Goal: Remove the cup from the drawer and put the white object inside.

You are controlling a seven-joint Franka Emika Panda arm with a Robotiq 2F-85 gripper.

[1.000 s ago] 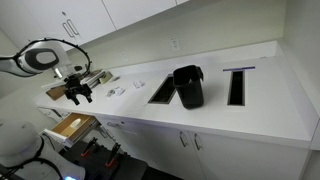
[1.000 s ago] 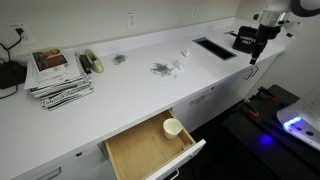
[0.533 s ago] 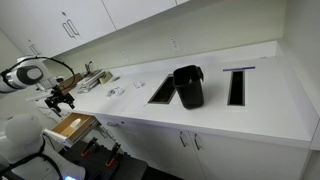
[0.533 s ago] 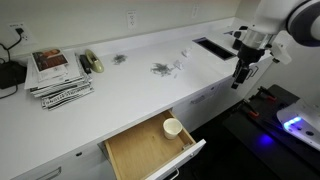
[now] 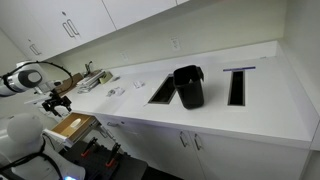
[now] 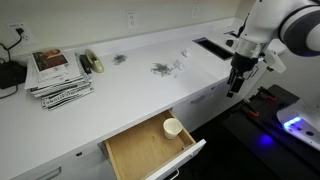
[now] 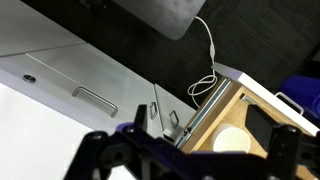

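White laminate counter (image 6: 130, 85) runs below flat cabinet doors. Nothing looks done so far: the round pale cup (image 6: 173, 127) sits in the open drawer (image 6: 135, 155), at its smooth wooden floor's 2 o'clock corner. The crumpled white object (image 6: 181, 66) lies on the counter at 12. The gripper (image 6: 236, 85) hangs at 3 o'clock, spread wide, empty

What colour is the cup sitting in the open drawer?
Off-white. The cup shows best in an exterior view, against the light-brown wood of the drawer.
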